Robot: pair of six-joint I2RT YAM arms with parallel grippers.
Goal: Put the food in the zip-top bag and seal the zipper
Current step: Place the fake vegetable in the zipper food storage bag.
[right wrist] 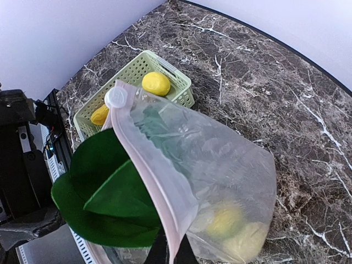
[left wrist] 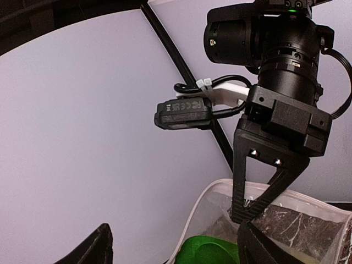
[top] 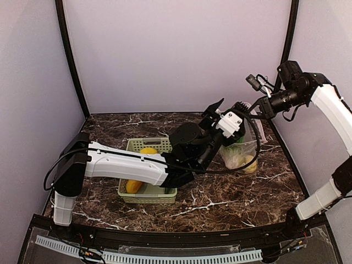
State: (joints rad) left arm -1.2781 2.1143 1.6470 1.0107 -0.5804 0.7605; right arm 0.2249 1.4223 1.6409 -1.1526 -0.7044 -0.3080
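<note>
The right jaws pinch the zip-top bag (right wrist: 231, 159) by its zipper (right wrist: 151, 176). The left jaws stand spread beside them, green bok choy (right wrist: 110, 192) between their tips.

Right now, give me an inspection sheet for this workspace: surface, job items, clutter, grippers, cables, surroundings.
Surface: dark marble table, nothing spilled.
Job's things: zip-top bag held upright, mouth open; bok choy at the mouth; yellow fruit inside; lemon and orange-yellow fruit in the basket.
Clutter: pale green basket; nothing else seen.
Grippers: left gripper open above the bag; right gripper shut on its zipper edge.
Cables: black cable sags from the left arm beside the bag.
Surroundings: pale walls, black frame posts.
</note>
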